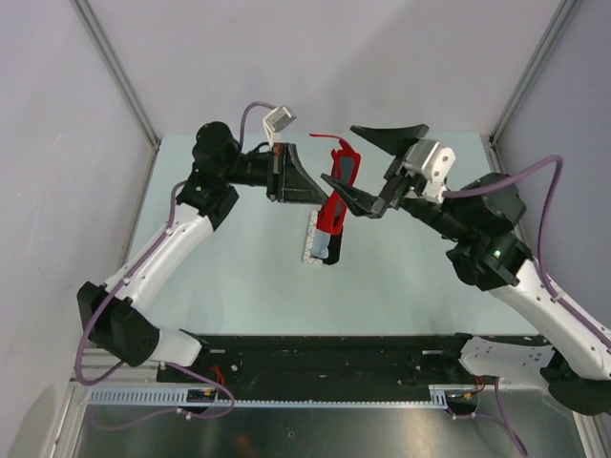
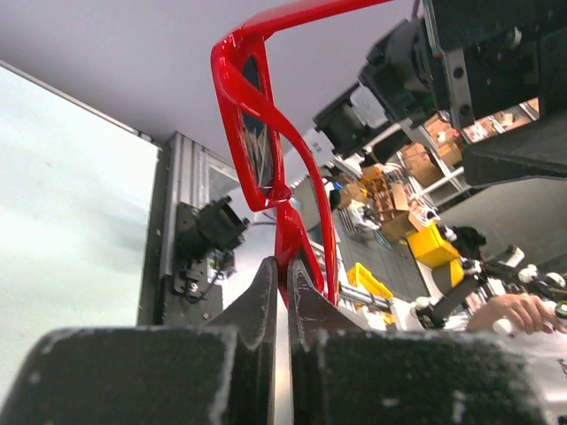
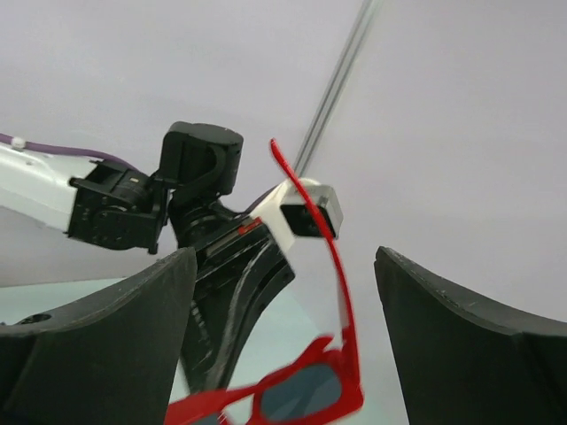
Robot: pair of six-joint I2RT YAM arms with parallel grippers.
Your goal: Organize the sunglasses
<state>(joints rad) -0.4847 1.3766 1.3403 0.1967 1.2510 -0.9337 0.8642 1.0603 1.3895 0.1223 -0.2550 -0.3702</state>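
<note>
The red sunglasses [image 1: 336,205] hang in the air above the table's middle, with one temple arm swung out. My left gripper [image 1: 319,195] is shut on the red frame; in the left wrist view its fingertips [image 2: 270,276] pinch the frame's lower end and the sunglasses [image 2: 255,133] rise above them. My right gripper [image 1: 340,155] is open, with one finger on each side of the sunglasses and neither touching. In the right wrist view the sunglasses [image 3: 306,390] sit low between the wide-open fingers [image 3: 142,328], the temple arm pointing up.
A white patterned case [image 1: 313,240] lies on the pale green table [image 1: 229,277] right under the sunglasses. Grey walls and metal posts close in the left, back and right sides. The left arm [image 3: 199,168] faces the right gripper closely.
</note>
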